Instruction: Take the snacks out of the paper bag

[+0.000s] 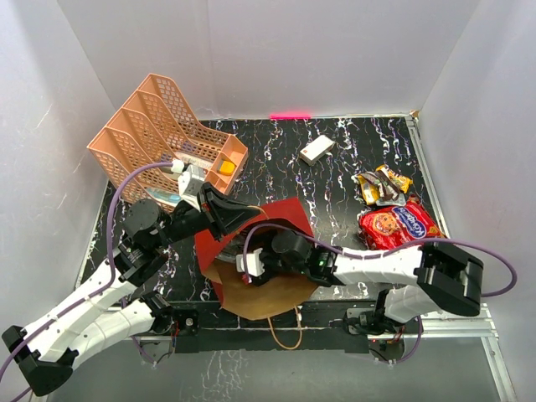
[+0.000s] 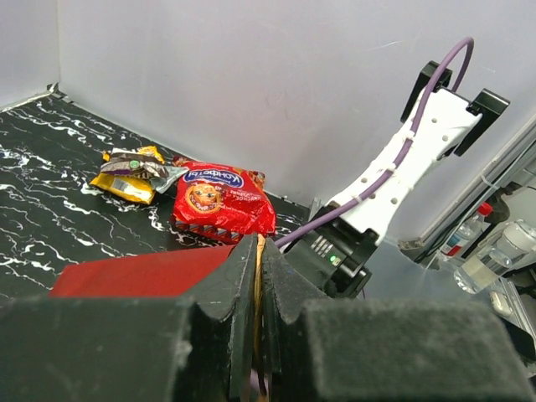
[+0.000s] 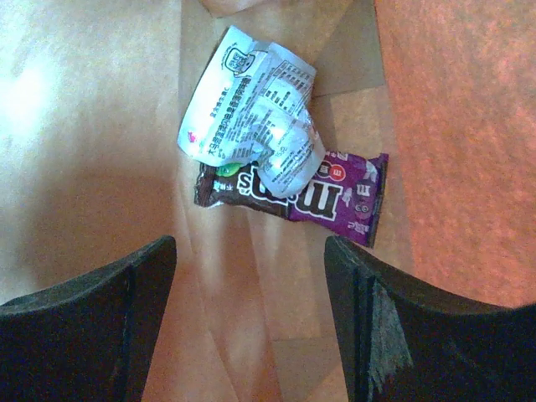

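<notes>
The paper bag [image 1: 280,219] lies on its side, dark red outside, its brown inside [image 1: 272,293] open toward the near edge. My left gripper [image 1: 237,216] is shut on one of the bag's thin cord handles. My right gripper [image 1: 255,255] reaches into the mouth. It stands open [image 3: 251,251] above the kraft floor, a little short of two snacks. These are a dark brown and purple candy packet [image 3: 331,199] and a crinkled white wrapper [image 3: 251,109] lying on top of it. Outside the bag lie the red cookie packet [image 1: 398,224] [image 2: 219,197] and small yellow and brown wrappers [image 1: 381,186] [image 2: 132,172].
A peach lattice file tray [image 1: 163,134] with a small orange piece [image 1: 226,167] stands at the back left, close behind my left wrist. A white box [image 1: 316,149] lies at the back centre. White walls close in three sides. A cord handle [image 1: 289,331] hangs over the near edge.
</notes>
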